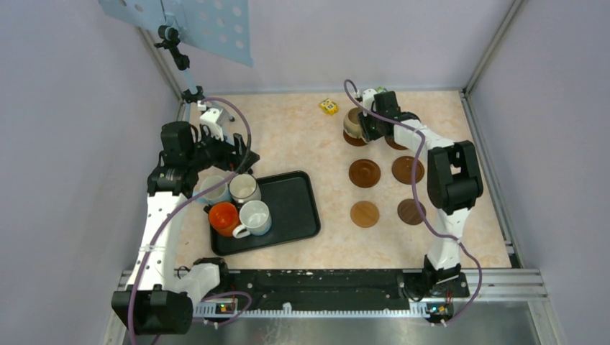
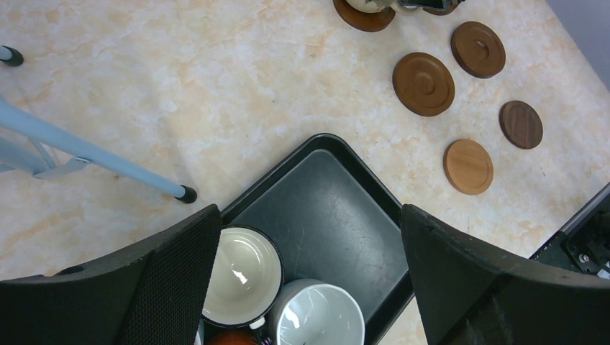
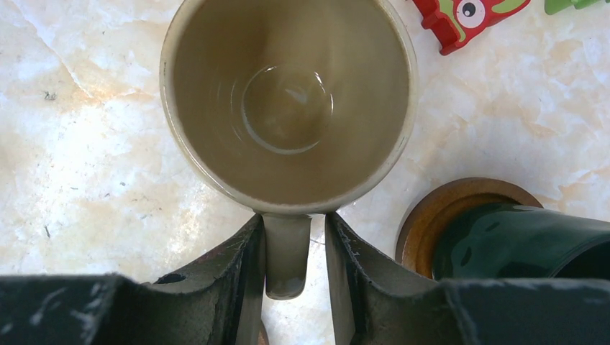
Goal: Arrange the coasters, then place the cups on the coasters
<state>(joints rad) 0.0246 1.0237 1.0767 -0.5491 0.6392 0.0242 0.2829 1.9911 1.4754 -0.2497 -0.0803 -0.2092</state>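
Your right hand (image 3: pixel 293 226) straddles the handle of the beige mug (image 3: pixel 288 108) at the far side of the counter (image 1: pixel 288 129). One finger lies against the handle and the other stands a sliver off it, so the jaws are only slightly parted and grip nothing. That mug stands upright on a dark coaster (image 1: pixel 354 140), mouth up. Just beside it, the dark green mug (image 3: pixel 518 244) sits on a second coaster (image 3: pixel 431 215). Four more coasters (image 1: pixel 365 173) lie bare in two rows nearer the arm bases, apart from one another, from dark to light brown.

Your left hand (image 2: pixel 309 212) hangs over the black tray (image 2: pixel 331 208), jaws spread fully wide and holding nothing. At the tray's left end, close together, stand a dark-rimmed white mug (image 2: pixel 241 277), a plain white mug (image 2: pixel 316 316), an orange mug (image 1: pixel 224 218) and one more pale mug (image 1: pixel 214 190) partly hidden by the arm's cable. A yellow block (image 1: pixel 329 107) lies on the counter left of the beige mug, and a red block (image 3: pixel 467 18) and a green block (image 3: pixel 575 6) lie just beyond it.
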